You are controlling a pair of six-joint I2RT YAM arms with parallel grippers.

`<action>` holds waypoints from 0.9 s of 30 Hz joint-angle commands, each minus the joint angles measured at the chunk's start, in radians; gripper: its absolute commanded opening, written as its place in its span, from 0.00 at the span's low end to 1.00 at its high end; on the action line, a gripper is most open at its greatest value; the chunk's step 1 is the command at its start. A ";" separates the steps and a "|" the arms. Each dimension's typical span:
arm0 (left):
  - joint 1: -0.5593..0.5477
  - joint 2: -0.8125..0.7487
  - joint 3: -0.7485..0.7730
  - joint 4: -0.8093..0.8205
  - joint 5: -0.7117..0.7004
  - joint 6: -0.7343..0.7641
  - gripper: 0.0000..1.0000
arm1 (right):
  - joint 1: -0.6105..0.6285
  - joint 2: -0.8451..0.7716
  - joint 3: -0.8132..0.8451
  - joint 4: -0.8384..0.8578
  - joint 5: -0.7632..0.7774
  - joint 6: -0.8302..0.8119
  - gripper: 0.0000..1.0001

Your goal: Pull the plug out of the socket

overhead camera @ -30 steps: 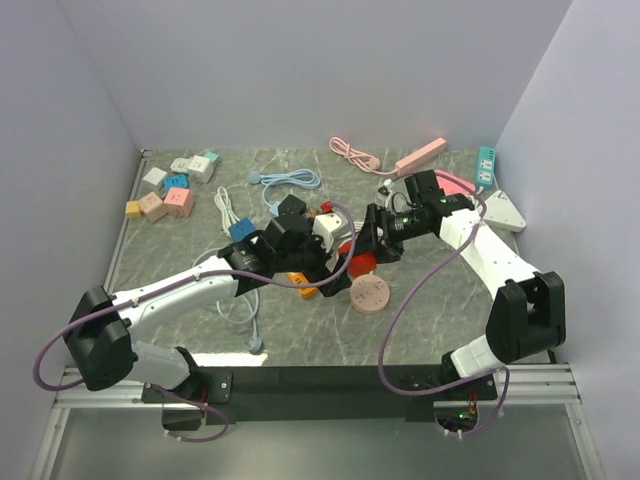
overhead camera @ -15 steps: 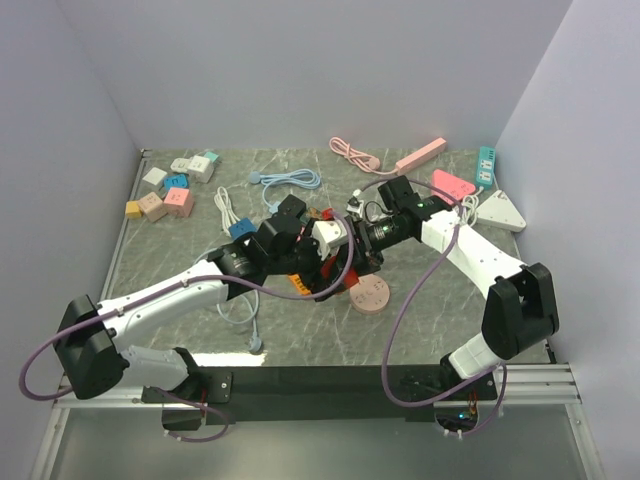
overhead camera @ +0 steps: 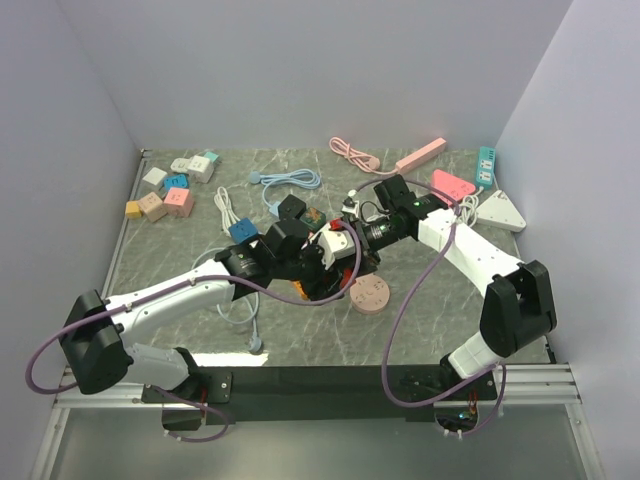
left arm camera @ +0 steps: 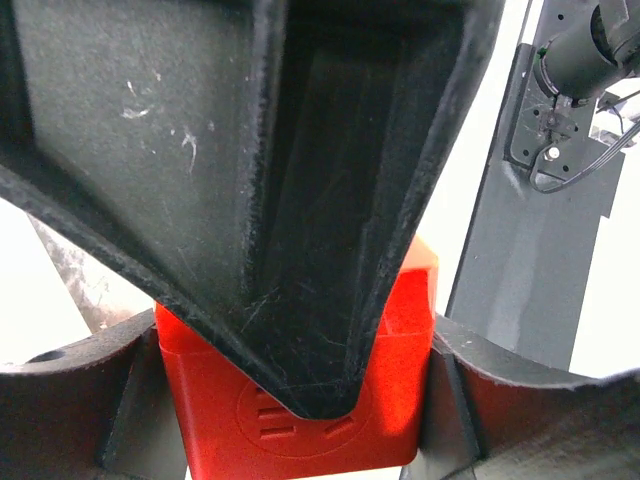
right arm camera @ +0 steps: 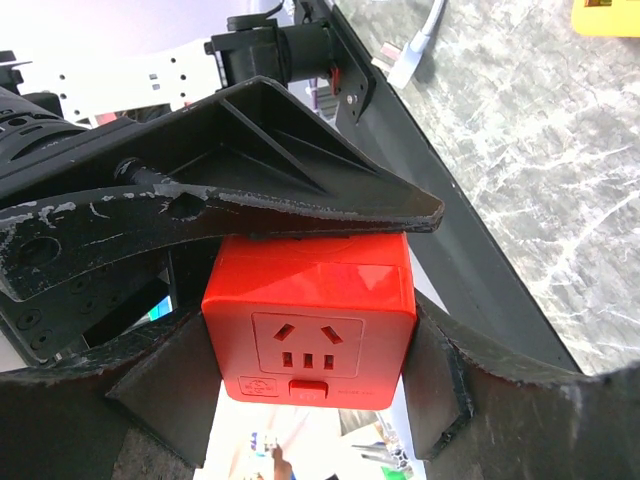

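The socket is a red cube (right arm camera: 310, 320) with a three-pin outlet face, held up above the table's middle (overhead camera: 338, 226). My right gripper (right arm camera: 310, 375) is shut on it, one finger against each side. My left gripper (left arm camera: 295, 405) grips the same cube (left arm camera: 300, 420) across its other two sides, fingers (left arm camera: 80, 400) pressed against it. One left finger (right arm camera: 250, 150) lies along the cube's top in the right wrist view. The plug is hidden; I cannot make it out apart from the red cube. In the top view both grippers (overhead camera: 322, 250) (overhead camera: 347, 240) meet at the cube.
A pink round socket (overhead camera: 370, 296) and an orange block (overhead camera: 300, 288) lie just below the grippers. Several coloured cubes (overhead camera: 170, 195) sit far left. Power strips (overhead camera: 420, 155) (overhead camera: 486, 166), a pink block (overhead camera: 455, 184) and a white wedge (overhead camera: 500, 212) lie back right. A blue cable (overhead camera: 290, 180) lies behind.
The right arm has carried the red cube leftward to the left gripper. The left gripper's fingers, wide open a second ago, have closed onto the cube.
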State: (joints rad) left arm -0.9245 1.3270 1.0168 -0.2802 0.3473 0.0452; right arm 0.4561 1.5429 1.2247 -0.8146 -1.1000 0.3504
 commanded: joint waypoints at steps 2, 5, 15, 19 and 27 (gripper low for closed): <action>-0.004 -0.017 0.020 -0.027 -0.037 0.008 0.04 | 0.004 -0.013 0.055 0.025 -0.015 0.010 0.61; 0.006 -0.060 -0.013 -0.019 -0.067 0.004 0.01 | -0.037 -0.035 0.046 0.077 0.060 0.093 0.91; 0.202 -0.212 -0.129 -0.043 -0.132 -0.027 0.00 | -0.324 -0.130 0.010 0.204 0.268 0.298 0.95; 0.547 -0.137 -0.040 -0.048 -0.176 -0.080 0.00 | -0.339 -0.127 0.025 0.175 0.288 0.289 0.96; 0.981 0.355 0.320 -0.002 -0.125 -0.324 0.00 | -0.324 -0.142 0.025 0.122 0.400 0.204 0.97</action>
State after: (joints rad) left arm -0.0246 1.5585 1.2339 -0.3256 0.2008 -0.1513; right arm 0.1204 1.4422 1.2118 -0.6514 -0.7872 0.6151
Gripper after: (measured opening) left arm 0.676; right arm 0.971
